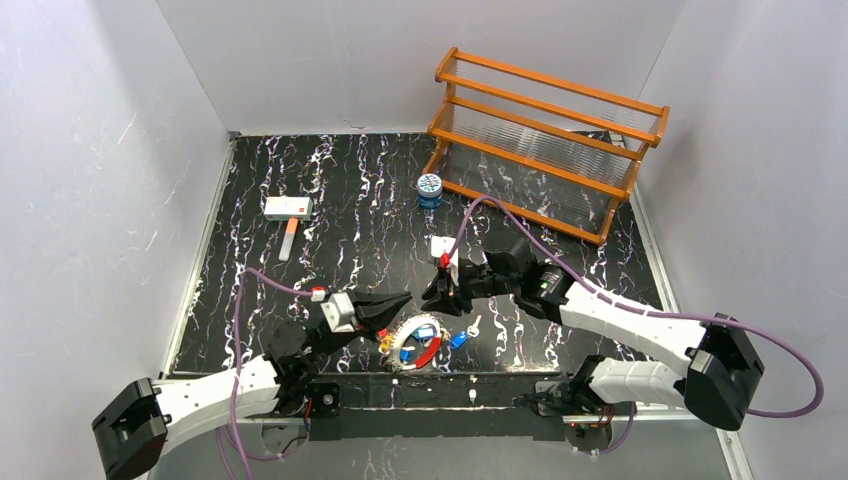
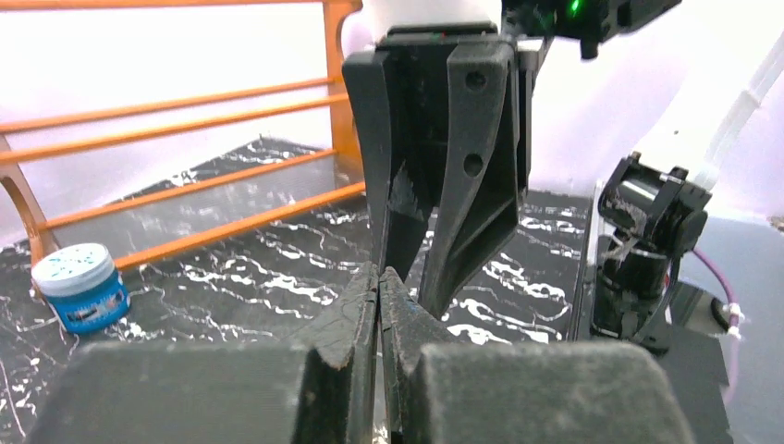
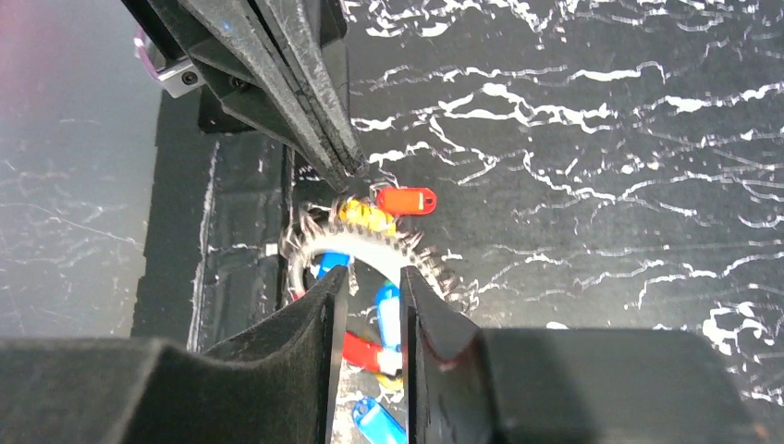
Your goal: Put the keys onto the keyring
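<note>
Black, white-veined table (image 1: pixel 350 200) between white walls (image 1: pixel 100 150), with an orange wooden rack (image 1: pixel 545 140) and a small blue tin (image 1: pixel 429 188) at the back. Near the front edge lies the keyring (image 3: pixel 370 242), a pale ring with coloured keys (image 3: pixel 388 305) clustered in and around it; a red key (image 3: pixel 407 199) sits just outside its rim. The left gripper (image 3: pixel 349 176) has its jaws pressed together, tips well above the table; it does not pinch the ring. The right gripper (image 3: pixel 370 277) hovers above the ring, fingers slightly apart, holding nothing
</note>
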`<move>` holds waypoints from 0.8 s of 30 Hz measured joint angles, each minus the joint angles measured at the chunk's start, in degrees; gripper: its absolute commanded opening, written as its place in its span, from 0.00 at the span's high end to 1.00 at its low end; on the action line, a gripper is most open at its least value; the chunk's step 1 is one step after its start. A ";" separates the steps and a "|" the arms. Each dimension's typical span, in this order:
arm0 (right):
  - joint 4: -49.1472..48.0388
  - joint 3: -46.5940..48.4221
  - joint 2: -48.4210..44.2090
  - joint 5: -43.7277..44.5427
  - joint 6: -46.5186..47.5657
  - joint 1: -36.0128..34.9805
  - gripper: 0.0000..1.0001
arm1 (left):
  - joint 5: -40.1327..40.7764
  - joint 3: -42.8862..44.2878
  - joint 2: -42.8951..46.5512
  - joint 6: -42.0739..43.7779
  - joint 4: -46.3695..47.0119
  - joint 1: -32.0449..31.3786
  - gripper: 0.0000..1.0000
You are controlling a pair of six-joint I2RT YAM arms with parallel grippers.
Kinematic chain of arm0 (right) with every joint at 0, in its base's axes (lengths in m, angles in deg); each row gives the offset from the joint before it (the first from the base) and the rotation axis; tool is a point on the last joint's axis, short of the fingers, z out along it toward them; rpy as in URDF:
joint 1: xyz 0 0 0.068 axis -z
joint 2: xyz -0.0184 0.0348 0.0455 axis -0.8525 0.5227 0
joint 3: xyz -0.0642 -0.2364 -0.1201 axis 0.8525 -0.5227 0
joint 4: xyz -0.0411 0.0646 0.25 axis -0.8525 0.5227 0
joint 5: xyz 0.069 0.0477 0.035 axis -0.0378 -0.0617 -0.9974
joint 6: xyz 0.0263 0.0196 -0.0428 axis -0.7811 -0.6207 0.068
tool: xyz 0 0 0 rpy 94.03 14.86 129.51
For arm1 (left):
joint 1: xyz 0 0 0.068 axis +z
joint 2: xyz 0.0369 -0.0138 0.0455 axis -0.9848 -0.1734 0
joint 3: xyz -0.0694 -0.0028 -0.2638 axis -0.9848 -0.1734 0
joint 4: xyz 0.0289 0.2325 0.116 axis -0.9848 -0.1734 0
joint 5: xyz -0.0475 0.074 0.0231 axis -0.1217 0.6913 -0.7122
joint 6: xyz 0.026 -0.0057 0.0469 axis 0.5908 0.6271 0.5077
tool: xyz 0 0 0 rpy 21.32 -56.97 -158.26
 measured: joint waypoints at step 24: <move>-9.42 -12.94 -2.54 19.47 -17.88 2.99 0.41 | 14.05 0.28 -6.69 -9.29 -7.80 0.00 0.19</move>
